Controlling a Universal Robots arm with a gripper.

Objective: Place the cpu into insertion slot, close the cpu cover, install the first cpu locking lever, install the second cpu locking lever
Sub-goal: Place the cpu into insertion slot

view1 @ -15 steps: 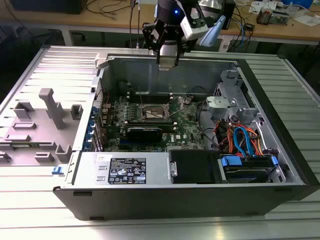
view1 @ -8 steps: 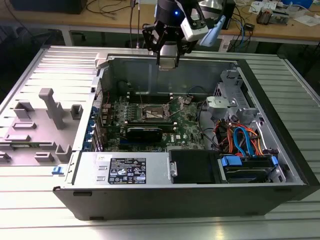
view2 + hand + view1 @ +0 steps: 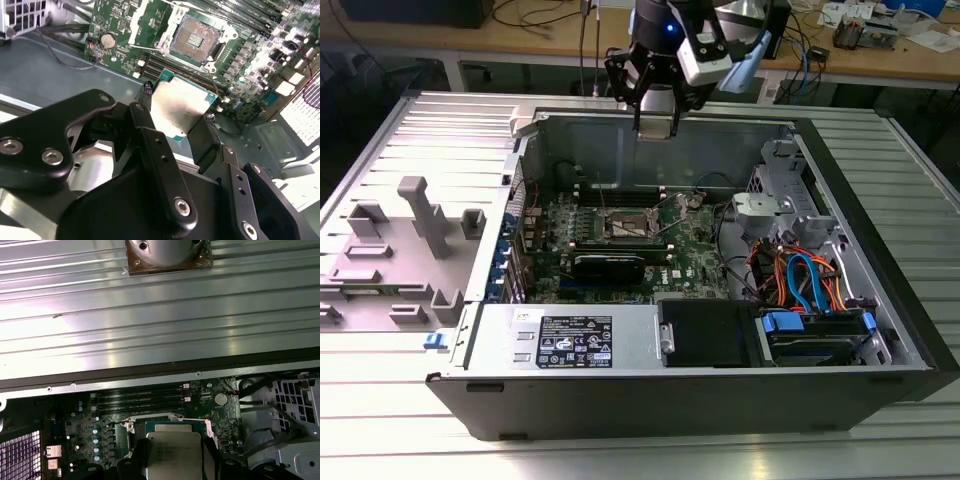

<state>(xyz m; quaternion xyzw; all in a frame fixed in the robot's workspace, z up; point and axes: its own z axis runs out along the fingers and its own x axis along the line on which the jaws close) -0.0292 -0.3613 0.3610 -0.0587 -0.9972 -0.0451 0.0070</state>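
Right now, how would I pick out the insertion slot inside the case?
Inside the open computer case, find the green motherboard. The insertion slot sits near its middle, beside long black memory slots. It alone is square, with a silvery rim around a dark centre.

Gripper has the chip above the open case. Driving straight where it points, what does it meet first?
Probably the long black memory slots on the green motherboard, beside the silver-rimmed square insertion slot, not the slot itself. The dull silver square cpu held in the gripper would touch first. Depth is unclear.
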